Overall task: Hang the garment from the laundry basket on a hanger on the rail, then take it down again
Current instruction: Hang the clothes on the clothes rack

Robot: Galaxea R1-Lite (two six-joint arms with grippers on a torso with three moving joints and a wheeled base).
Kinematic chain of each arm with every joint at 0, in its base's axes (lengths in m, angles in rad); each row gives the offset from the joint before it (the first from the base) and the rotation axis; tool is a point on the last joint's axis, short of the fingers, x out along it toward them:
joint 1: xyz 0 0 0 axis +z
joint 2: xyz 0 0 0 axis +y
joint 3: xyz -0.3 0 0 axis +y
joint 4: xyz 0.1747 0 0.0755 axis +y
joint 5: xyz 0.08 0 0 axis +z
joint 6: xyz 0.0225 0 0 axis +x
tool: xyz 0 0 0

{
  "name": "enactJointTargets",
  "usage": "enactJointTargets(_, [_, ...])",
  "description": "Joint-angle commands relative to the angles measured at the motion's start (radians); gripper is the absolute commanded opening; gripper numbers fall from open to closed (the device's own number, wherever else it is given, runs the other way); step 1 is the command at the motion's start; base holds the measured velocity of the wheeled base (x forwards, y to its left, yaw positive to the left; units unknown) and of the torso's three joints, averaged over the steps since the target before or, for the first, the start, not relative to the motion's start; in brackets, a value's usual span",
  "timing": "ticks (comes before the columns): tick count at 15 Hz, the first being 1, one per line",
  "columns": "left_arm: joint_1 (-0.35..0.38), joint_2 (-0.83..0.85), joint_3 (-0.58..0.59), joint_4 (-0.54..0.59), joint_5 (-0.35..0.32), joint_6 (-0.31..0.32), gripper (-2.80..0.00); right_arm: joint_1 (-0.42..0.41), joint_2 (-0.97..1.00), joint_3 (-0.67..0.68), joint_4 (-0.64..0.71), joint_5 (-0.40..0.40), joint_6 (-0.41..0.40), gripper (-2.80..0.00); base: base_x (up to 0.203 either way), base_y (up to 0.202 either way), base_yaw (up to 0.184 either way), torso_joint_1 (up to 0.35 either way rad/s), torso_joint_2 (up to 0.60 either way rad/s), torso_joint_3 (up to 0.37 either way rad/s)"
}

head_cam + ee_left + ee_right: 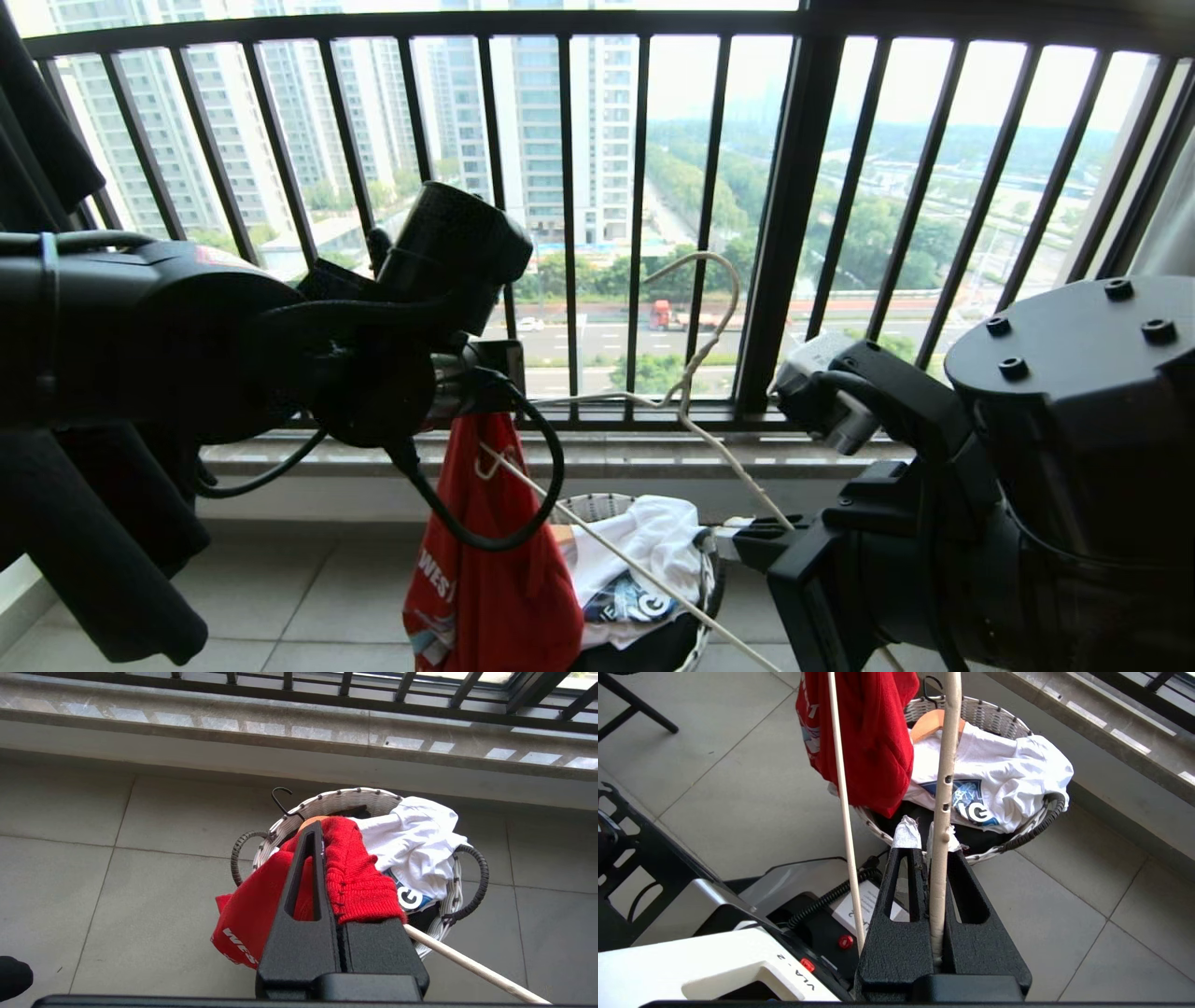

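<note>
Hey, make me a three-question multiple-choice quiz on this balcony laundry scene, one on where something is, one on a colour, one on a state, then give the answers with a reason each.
1. Where is the white shirt with the blue print?
A. On the window sill
B. In the laundry basket
C. On the floor tiles

2. What colour is the garment held by the left gripper?
A. Red
B. Green
C. Yellow

3. What is the right gripper doing?
A. Standing open over the floor
B. Shut on the hanger
C. Shut on the basket rim

Answers:
1 B: the white shirt lies inside the laundry basket.
2 A: the left gripper is shut on the red garment.
3 B: the right gripper has its fingers closed on a bar of the cream hanger.
</note>
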Motion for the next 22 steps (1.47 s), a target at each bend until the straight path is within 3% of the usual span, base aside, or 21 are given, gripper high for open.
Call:
enactJointTargets(1, [-0.014, -0.025, 0.001, 0.002, 0.005, -0.006, -2.80, 0.000, 0.022, 0.022, -0.027, -0.008, -0.019, -2.80, 0.000, 0.000, 0.000, 0.000, 0.00, 0.000])
enactJointTargets(5, [-0.025, -0.033, -0.007, 0.055, 0.017, -0.008, -2.80, -0.017, 0.026, 0.025, -0.040, -0.047, -0.034, -2.80, 0.000, 0.000, 0.000, 0.000, 0.00, 0.000])
enactJointTargets(7, [-0.022, -0.023, -0.011, 0.072, 0.086, -0.006, -2.80, -0.043, 0.024, 0.026, -0.039, -0.049, -0.061, -2.80, 0.000, 0.000, 0.000, 0.000, 0.00, 0.000])
enactJointTargets(10, [-0.003, -0.001, -0.007, 0.073, 0.112, 0.000, -2.80, -0.044, 0.020, 0.041, -0.037, -0.049, -0.082, -2.80, 0.000, 0.000, 0.000, 0.000, 0.00, 0.000])
enactJointTargets(13, [0.001, 0.027, -0.007, 0.071, 0.113, -0.002, -2.80, -0.043, 0.013, 0.054, -0.038, -0.049, -0.092, -2.80, 0.000, 0.000, 0.000, 0.000, 0.00, 0.000])
enactJointTargets(19, [0.009, 0.041, -0.002, 0.069, 0.090, -0.004, -2.80, -0.021, -0.033, 0.126, -0.047, -0.025, -0.202, -2.80, 0.000, 0.000, 0.000, 0.000, 0.00, 0.000])
enactJointTargets(22, [-0.015, 0.022, 0.007, 0.069, 0.074, -0.004, -2.80, -0.021, -0.033, 0.147, -0.114, -0.026, -0.211, -2.80, 0.000, 0.000, 0.000, 0.000, 0.00, 0.000])
